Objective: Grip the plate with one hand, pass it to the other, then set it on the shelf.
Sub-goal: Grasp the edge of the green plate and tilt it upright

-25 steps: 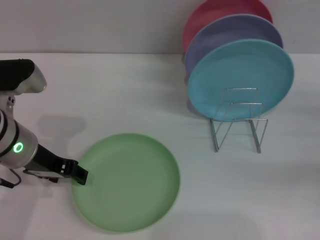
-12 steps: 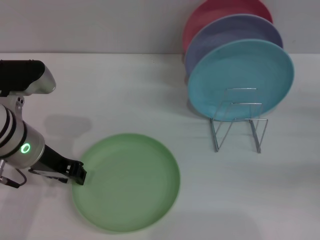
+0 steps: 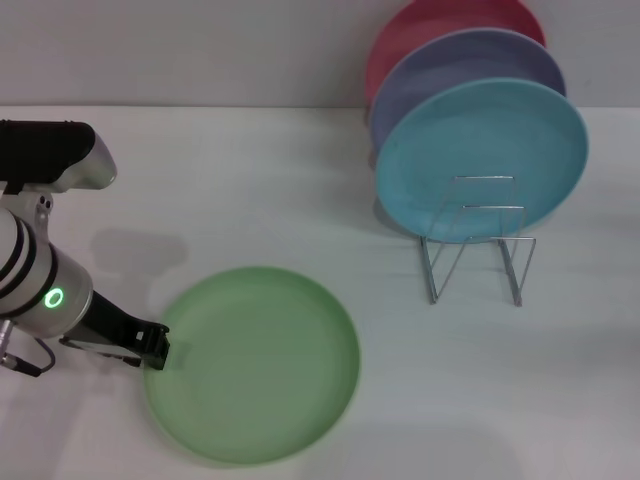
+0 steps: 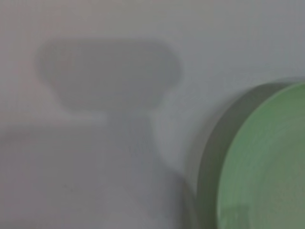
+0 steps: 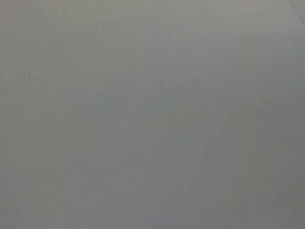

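Overhead, the plate lies flat on the white table, near the front edge and left of centre. The left gripper sits low at the plate's left rim, its black tip touching or just about touching the edge. Whether its fingers straddle the rim or are closed cannot be told from here. The right gripper is nowhere in view. Well apart, at the far right, stands the shelf, its front loops free; a blue plate, a lavender plate and a red plate lean upright in a row behind them.

From the left wrist, only the curved green rim of the plate shows close by, with a soft shadow on the table beside it. No fingers appear, so the grip remains unsettled.

From the right wrist there is nothing but plain grey surface.

Judging by this, the first step is in hand: taking hold of the plate at its rim. Next the gripper must pinch the thin edge firmly, then lift and tilt the plate toward the middle, where the right arm can take it for the shelf.
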You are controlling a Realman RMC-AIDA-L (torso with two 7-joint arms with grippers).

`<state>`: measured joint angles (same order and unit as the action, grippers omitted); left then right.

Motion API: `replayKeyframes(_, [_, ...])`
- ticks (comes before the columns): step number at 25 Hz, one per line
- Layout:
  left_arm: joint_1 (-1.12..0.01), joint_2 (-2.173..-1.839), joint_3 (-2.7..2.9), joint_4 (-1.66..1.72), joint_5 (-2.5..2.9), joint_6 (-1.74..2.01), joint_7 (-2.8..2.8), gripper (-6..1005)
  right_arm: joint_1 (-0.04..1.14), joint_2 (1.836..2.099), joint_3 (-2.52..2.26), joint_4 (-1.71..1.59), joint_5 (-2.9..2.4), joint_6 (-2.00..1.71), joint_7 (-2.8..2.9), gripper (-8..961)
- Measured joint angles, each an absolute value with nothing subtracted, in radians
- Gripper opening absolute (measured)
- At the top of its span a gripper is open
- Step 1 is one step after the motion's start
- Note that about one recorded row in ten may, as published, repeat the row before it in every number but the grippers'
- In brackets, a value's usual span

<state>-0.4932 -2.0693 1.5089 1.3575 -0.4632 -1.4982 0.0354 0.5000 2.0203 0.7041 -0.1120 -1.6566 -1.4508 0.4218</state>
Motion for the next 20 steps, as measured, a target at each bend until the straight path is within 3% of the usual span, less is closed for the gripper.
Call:
replayKeyframes(7, [-0.497, -2.069, 1.521, 1.358, -0.463, -1.496, 0.035, 226, 0.499, 2.02, 0.705, -0.113, -1.657, -1.453, 0.422, 699])
replayKeyframes(20, [-0.501, -2.066, 1.522, 1.362, -0.462, -1.496, 0.041, 101, 0.498, 2.02, 0.708, -0.114, -1.657, -1.453, 0.422, 700])
